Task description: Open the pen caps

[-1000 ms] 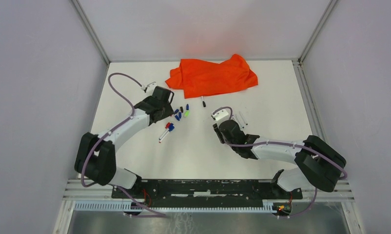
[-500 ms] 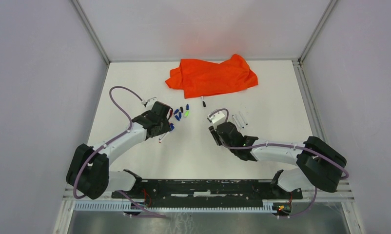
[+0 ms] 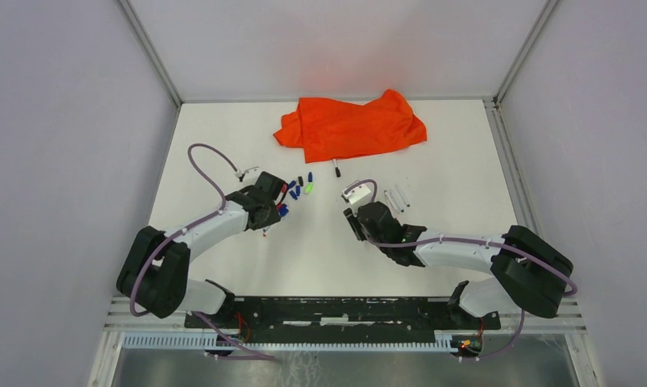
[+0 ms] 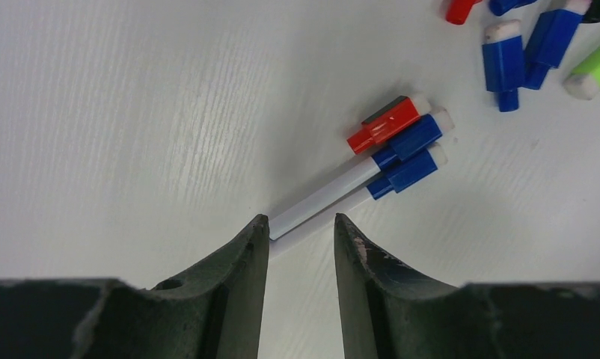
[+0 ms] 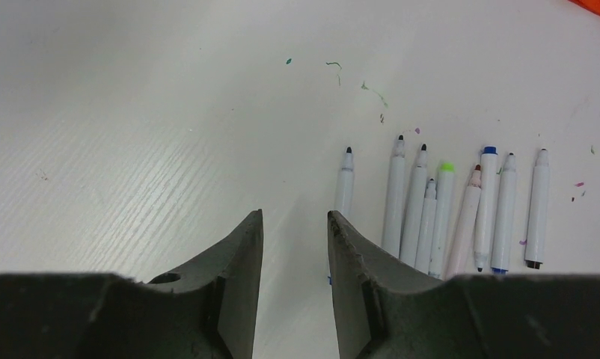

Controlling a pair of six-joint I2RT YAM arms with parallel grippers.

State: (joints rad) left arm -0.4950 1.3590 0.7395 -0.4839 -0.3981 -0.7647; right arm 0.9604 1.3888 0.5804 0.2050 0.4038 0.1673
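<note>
Table point(image 3: 465, 161): white, walled on three sides.
Pen caps point(image 3: 298, 190): loose blue, red, black and green ones lie scattered left of the table's centre. Two blue caps point(image 4: 409, 153) sit on white pens, with a red cap point(image 4: 387, 123) touching them.
Left gripper point(image 4: 301, 228): jaws apart, one capped pen's barrel point(image 4: 323, 198) ending at their gap, not pinched.
Right gripper point(image 5: 295, 221): jaws apart, empty, just beside a row of uncapped pens point(image 5: 447, 217).
Orange cloth point(image 3: 352, 125): bunched near the far edge.
</note>
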